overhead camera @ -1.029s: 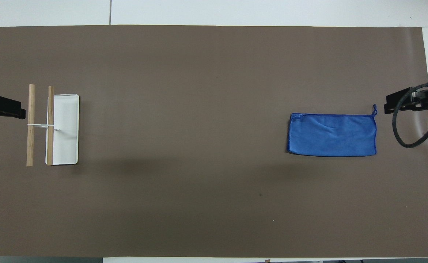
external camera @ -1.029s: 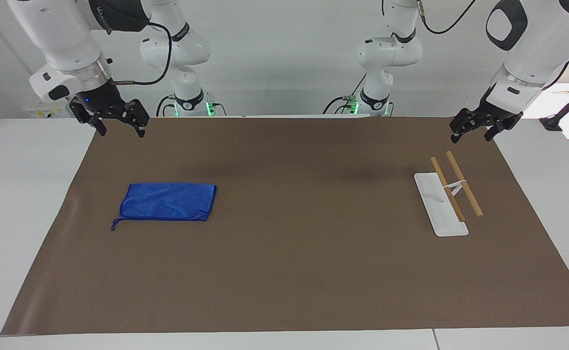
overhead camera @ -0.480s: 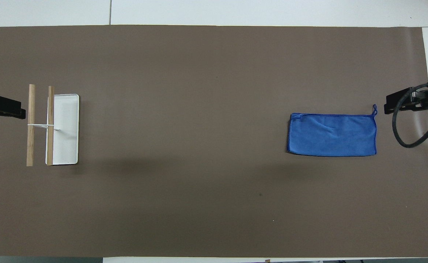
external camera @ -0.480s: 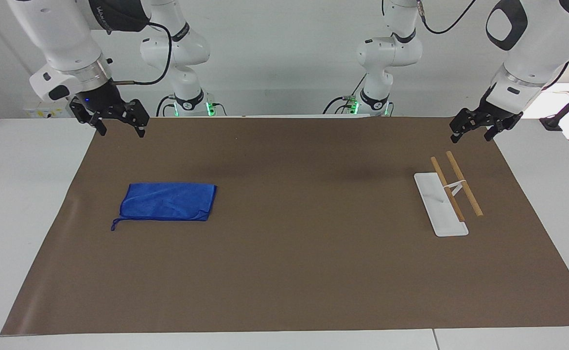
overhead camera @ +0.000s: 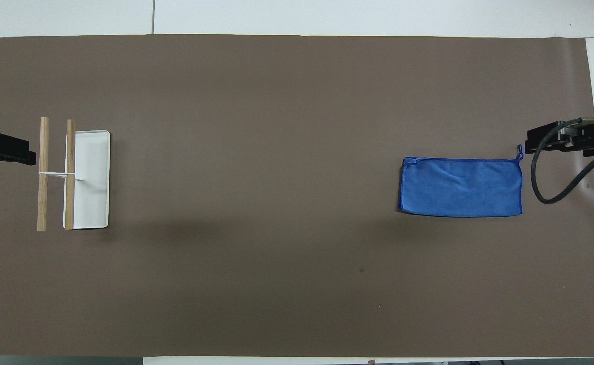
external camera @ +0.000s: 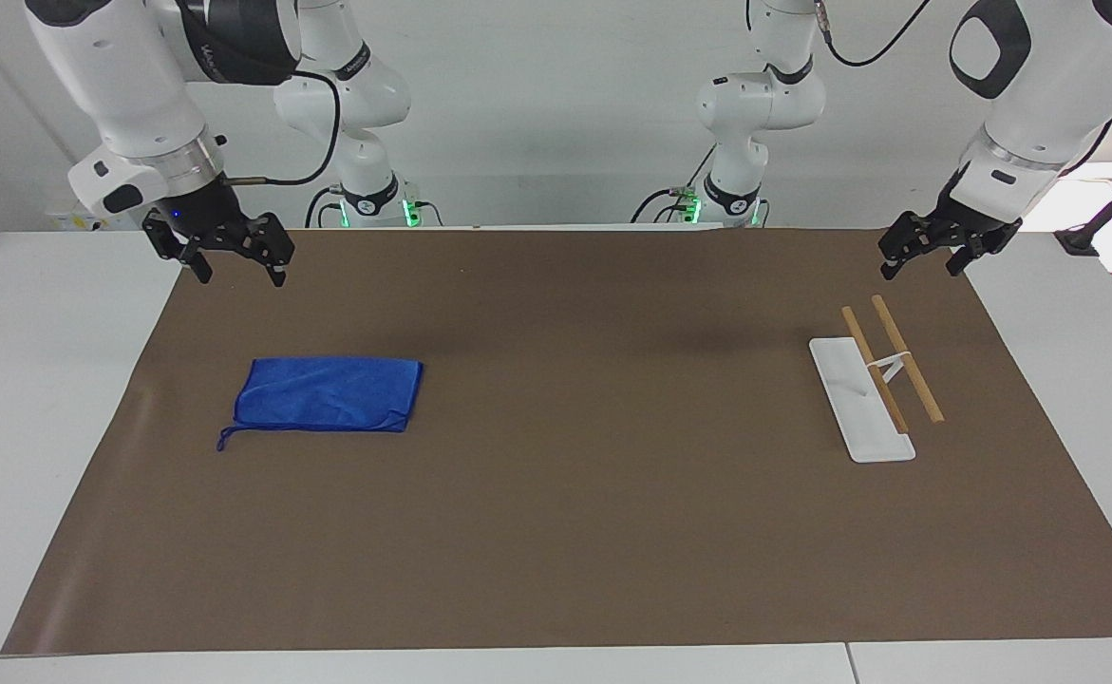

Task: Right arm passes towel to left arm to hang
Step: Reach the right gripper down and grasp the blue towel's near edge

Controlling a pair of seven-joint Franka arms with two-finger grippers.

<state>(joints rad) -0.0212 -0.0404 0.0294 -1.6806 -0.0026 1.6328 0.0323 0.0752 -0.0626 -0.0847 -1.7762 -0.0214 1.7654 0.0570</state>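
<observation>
The towel (external camera: 328,393) (overhead camera: 461,187), a folded royal-blue cloth, lies flat on the brown mat toward the right arm's end of the table. Its thin cord loop (external camera: 225,439) (overhead camera: 519,152) sticks out at the corner farthest from the robots. My right gripper (external camera: 240,274), with its blue light, hangs open and empty in the air over the mat's edge, apart from the towel. My left gripper (external camera: 919,270) waits open and empty above the mat's edge at the left arm's end.
A rack with a white base (external camera: 859,404) (overhead camera: 91,177) and two raised wooden rods (external camera: 907,359) (overhead camera: 43,172) stands toward the left arm's end. The brown mat (external camera: 556,532) covers most of the white table.
My right gripper has dropped a little and shifted slightly toward the towel's loop corner. The left arm, the towel and the rack have not moved.
</observation>
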